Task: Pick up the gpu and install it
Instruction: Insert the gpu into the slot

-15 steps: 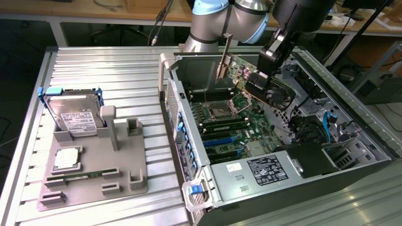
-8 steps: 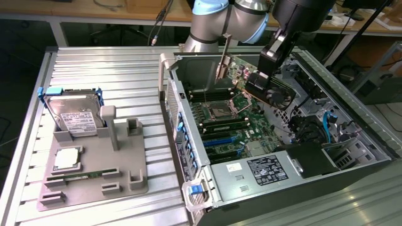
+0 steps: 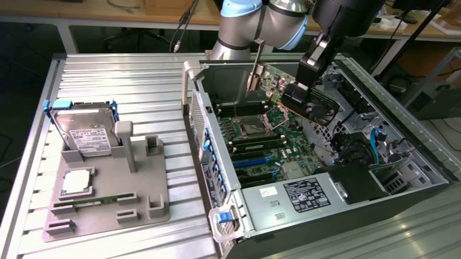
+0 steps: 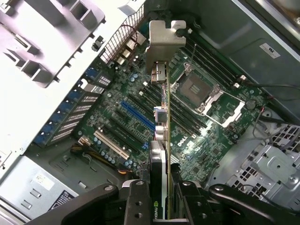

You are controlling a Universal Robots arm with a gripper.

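Observation:
The gpu [image 3: 277, 89] hangs tilted above the open computer case, its green face and black fan toward the exterior camera and its silvery bracket [image 3: 253, 81] at the far end. My gripper [image 3: 306, 81] is shut on the card's upper edge. In the wrist view the gpu [image 4: 165, 112] runs edge-on away from my gripper [image 4: 164, 204], with the black fingers [image 4: 138, 199] clamped on either side. The bracket [image 4: 163, 42] sits at the card's far end. Below lies the motherboard [image 4: 117, 122] with its blue slot [image 4: 138, 115] and white slot [image 4: 110, 144]. The card is above the board, not touching it.
A grey fixture tray [image 3: 108, 189] at the exterior view's left holds the hard drive [image 3: 86, 132], a small processor [image 3: 78, 182] and a green memory stick [image 3: 94, 200]. The case wall [image 3: 198, 113] stands between tray and motherboard. The power supply [image 3: 303, 197] and cables [image 3: 374, 145] crowd the case.

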